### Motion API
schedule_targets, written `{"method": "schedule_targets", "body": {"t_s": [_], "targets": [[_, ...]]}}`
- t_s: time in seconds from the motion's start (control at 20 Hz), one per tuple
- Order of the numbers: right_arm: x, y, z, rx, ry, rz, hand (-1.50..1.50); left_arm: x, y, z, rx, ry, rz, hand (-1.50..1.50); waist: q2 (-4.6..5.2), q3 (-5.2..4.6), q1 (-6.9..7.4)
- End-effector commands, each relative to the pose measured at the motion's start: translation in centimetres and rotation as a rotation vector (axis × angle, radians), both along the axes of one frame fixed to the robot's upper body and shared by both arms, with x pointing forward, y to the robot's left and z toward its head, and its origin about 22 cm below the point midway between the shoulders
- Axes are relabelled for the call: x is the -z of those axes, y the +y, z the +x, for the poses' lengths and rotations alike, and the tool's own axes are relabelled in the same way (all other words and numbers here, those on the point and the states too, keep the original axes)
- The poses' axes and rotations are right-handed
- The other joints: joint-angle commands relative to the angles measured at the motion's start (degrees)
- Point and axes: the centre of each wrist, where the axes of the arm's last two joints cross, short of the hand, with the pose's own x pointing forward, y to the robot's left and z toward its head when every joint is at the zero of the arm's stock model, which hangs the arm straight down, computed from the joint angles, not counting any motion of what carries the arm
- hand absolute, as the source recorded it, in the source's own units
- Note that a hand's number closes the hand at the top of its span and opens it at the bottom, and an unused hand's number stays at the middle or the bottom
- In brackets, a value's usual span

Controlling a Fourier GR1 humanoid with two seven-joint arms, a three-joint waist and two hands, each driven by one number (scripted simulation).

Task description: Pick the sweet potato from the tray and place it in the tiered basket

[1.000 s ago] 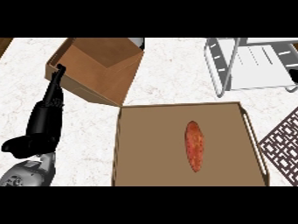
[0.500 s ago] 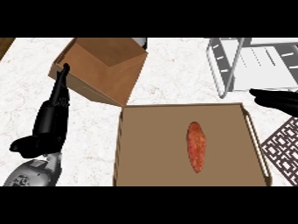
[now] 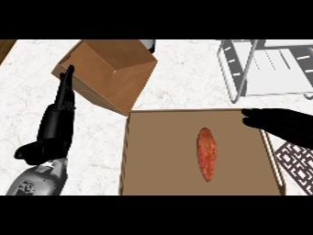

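An orange-red sweet potato (image 3: 206,153) lies lengthwise near the middle of the brown tray (image 3: 159,156). My right hand (image 3: 291,126) reaches in from the right over the tray's far right corner, fingers straight and open, a short way right of and beyond the sweet potato, holding nothing. The white tiered basket (image 3: 274,71) stands at the back right. My left hand (image 3: 53,126) is at the left side of the cardboard box, fingers straight and pointing away, open.
A brown cardboard box (image 3: 111,73) sits tilted at the back, between my left hand and the tray's far left corner. A dark lattice mat (image 3: 301,167) lies to the right of the tray. White marble counter surrounds everything.
My right hand has come in from the right edge toward the tray's far right corner, nearer the sweet potato. The left hand has stayed in place and the sweet potato has not moved.
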Motion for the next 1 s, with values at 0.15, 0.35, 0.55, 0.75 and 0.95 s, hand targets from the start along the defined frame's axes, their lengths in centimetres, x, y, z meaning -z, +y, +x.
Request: {"method": "schedule_targets", "body": {"t_s": [0.15,0.35,0.55,0.75,0.95], "targets": [[1.2,0.6,-1.5,0.019,0.015,-0.101,-1.50,3.5,0.4,-0.6,-0.025,0.205,0.016,0.00,0.82,-0.49,-0.96],[1.1,1.1,-0.4,0.059,-0.039,-0.134,-1.50,3.4,1.2,0.2,-0.007,0.184,0.007,0.00,1.06,-0.52,-0.16],[0.5,1.3,-1.1,0.038,-0.051,-0.180,-1.50,3.5,-0.8,0.4,-0.038,0.201,0.007,0.00,0.90,-0.54,-0.96],[1.5,1.5,0.1,0.027,-0.069,-0.179,-1.50,4.5,-1.1,-0.7,0.003,0.204,-0.002,0.00,1.14,-0.48,0.01],[2.8,3.7,-1.5,-0.048,-0.134,-0.212,-1.50,3.6,0.7,-0.3,-0.013,0.192,0.009,0.00,1.10,-0.46,0.04]]}}
